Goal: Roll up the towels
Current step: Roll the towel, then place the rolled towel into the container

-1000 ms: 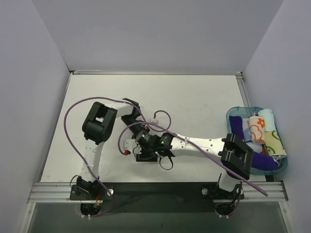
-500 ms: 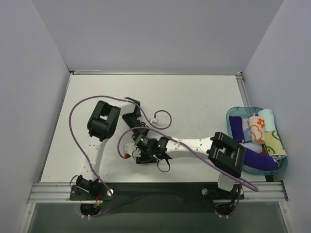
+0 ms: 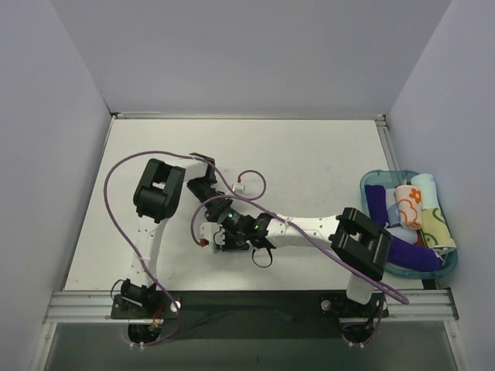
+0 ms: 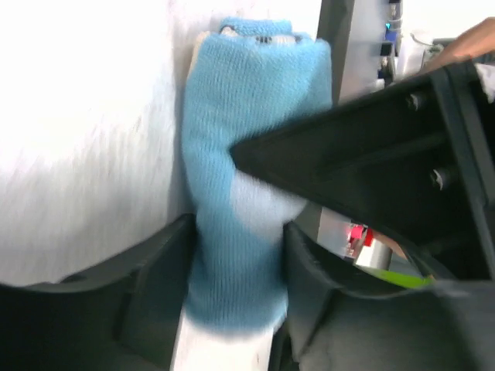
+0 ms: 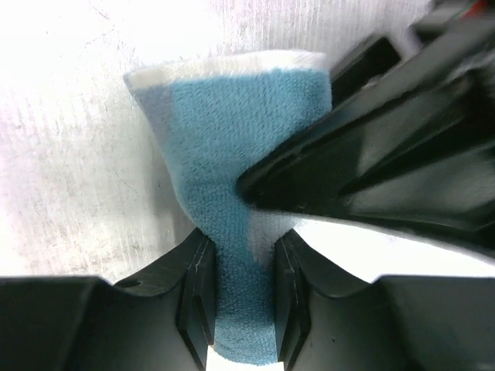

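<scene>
A rolled blue towel (image 4: 232, 154) with a paler patch lies on the white table, and both grippers meet at it. My right gripper (image 5: 242, 259) is shut on the blue towel (image 5: 232, 139), which is pinched to a narrow waist between the pads. In the blurred left wrist view the roll fills the gap of my left gripper (image 4: 236, 259) and touches both fingers. From above, the left gripper (image 3: 217, 233) and right gripper (image 3: 233, 236) cover the roll. A white towel with orange prints (image 3: 408, 205) sits rolled in the tray.
A teal tray (image 3: 371, 179) stands at the table's right edge. It holds purple rolled cloths (image 3: 379, 202), a pale blue roll (image 3: 424, 185) and a dotted roll (image 3: 435, 224). Purple cables (image 3: 116, 193) loop over the left arm and along the right forearm.
The right jaws have closed onto the blue towel. The left jaws have widened around it. Both wrists have shifted slightly left, and the right elbow has swung left.
</scene>
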Tool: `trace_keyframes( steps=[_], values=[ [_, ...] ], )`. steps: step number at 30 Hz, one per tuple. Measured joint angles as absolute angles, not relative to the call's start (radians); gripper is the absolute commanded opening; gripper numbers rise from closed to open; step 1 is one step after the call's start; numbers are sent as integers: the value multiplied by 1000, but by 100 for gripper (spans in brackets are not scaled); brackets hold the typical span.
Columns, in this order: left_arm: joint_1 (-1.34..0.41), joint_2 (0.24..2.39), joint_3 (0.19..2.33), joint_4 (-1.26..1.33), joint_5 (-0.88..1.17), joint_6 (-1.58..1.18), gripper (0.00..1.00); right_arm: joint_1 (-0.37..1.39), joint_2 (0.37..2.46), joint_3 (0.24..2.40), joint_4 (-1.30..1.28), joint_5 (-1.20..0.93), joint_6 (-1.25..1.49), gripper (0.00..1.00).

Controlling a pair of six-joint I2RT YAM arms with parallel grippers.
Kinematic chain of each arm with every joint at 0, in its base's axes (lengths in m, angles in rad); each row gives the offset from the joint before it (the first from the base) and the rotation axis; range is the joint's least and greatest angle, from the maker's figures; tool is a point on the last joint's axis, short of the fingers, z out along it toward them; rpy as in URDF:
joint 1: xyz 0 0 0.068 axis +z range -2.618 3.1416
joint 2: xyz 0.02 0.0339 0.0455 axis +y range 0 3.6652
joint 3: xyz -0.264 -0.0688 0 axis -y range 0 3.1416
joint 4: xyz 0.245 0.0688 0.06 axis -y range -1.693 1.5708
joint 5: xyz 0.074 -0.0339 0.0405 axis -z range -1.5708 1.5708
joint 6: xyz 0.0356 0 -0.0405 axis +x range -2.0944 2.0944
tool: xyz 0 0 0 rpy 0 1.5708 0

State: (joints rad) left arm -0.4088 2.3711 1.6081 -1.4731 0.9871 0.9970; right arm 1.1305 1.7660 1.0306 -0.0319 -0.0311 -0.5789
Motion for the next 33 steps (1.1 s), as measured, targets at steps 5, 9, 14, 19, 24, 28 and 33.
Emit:
trace_keyframes(
  steps=[5,9,14,19,24,28,33],
  values=[
    [-307,2298,1601,-1433,954,992,75,1114,1766,1044,-59,-81,-566,0],
    [-196,2222,1613,-1385,900,992,97,1098,1766,1069,-119,-129,-527,0],
    [-95,2080,1648,-1329,855,956,97,1012,1765,1126,-257,-219,-419,0],
    [-78,1820,1632,-1194,831,865,97,855,1742,1192,-397,-242,-307,0],
    [-115,1624,1592,-1080,819,753,97,683,1616,1265,-523,-239,-229,0],
    [-194,1572,1550,-1002,744,649,97,530,1465,1304,-606,-226,-206,0],
    [-351,1568,1494,-939,612,526,97,273,1298,1308,-719,-186,-209,0]
  ],
)
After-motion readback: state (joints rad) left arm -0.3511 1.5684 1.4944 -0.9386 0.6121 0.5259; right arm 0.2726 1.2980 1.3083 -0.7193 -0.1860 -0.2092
